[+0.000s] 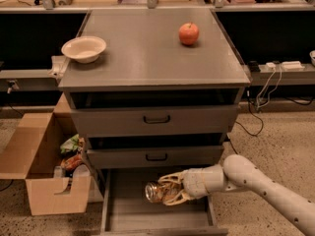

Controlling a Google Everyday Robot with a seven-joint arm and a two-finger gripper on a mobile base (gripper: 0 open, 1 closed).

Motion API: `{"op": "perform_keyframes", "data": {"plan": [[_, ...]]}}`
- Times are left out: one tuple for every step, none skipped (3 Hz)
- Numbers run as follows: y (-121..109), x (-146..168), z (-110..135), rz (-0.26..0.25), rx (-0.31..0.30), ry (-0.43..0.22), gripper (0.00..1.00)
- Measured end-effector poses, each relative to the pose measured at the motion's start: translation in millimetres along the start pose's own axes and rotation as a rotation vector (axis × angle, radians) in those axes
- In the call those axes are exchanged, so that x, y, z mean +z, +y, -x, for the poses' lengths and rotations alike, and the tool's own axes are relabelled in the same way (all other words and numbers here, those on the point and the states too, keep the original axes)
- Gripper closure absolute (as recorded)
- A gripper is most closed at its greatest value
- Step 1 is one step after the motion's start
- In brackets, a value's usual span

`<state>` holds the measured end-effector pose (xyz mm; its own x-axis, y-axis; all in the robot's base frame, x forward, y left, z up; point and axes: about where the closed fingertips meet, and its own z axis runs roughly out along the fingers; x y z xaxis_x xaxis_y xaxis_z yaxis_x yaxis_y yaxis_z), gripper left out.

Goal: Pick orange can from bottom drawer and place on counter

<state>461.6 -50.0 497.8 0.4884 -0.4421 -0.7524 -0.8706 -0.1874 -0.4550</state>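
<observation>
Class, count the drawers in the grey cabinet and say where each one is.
3. Two with black handles sit stacked under the counter: upper drawer, middle drawer. The bottom drawer is pulled open below; over it the gripper holds the orange can. None seem hidden.

No legible txt or nos. anywhere.

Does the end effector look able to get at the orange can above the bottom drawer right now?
Likely yes: the end effector is above the open bottom drawer, fingers closed around the orange can, nothing between them.
</observation>
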Motion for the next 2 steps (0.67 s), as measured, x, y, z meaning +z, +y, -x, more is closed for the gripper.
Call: {"op": "perform_keyframes", "data": {"plan": [[-14,-8,30,-0.001,-0.001,-0.017,1.00],[-45,-24,78,-0.010,-0.028,-0.025,1.00]]}}
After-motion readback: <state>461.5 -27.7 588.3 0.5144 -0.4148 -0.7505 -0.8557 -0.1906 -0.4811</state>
